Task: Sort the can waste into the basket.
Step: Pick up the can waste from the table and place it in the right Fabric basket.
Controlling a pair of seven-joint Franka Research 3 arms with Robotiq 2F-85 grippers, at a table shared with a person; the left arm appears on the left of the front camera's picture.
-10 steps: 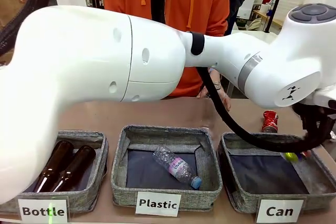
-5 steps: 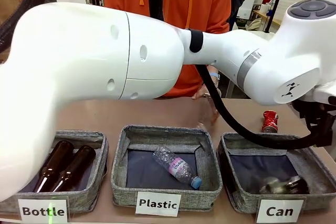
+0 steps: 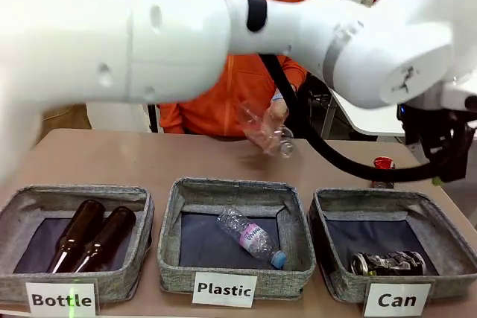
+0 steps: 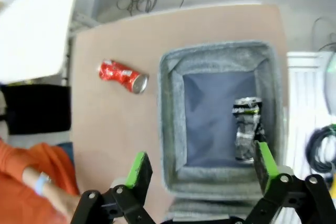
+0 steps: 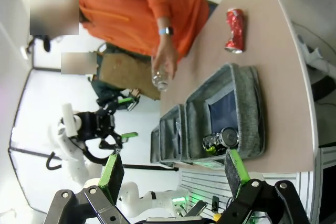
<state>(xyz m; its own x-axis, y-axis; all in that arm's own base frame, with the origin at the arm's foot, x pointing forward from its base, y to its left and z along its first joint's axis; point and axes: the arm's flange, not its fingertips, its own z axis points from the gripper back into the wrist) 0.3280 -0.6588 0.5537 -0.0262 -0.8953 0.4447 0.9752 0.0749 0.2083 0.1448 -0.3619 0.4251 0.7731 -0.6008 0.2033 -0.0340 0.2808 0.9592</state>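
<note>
A crushed black and silver can (image 3: 387, 262) lies on its side on the dark floor of the grey felt Can basket (image 3: 324, 223), near the front wall with the white label. That half of the sorting looks done. A crushed red can (image 3: 383, 163) is not yet sorted. It lies on the brown table (image 3: 112, 161) just behind the basket's far rim, outside it. The left gripper (image 4: 202, 165) hangs above the Can basket with its green-padded fingers spread wide on either side of the opening. It holds nothing, and the black and silver can rests below it, out of contact. The right gripper (image 5: 173, 171) is well apart from the Can basket. It is also fully spread and empty, and it looks back at the basket from the side. Beside the Can basket, towards the robot's left, stands the Plastic basket (image 3: 170, 221) with one clear bottle inside. Beyond that is the Bottle basket (image 3: 145, 221), holding two brown glass bottles (image 3: 89, 236). Across the table from the Can basket, a person (image 3: 223, 102) in an orange top holds a clear plastic bottle (image 3: 262, 133) in one hand (image 3: 277, 113) above the tabletop. The job appears about half complete, since the red can has to be picked up and dropped in.
</note>
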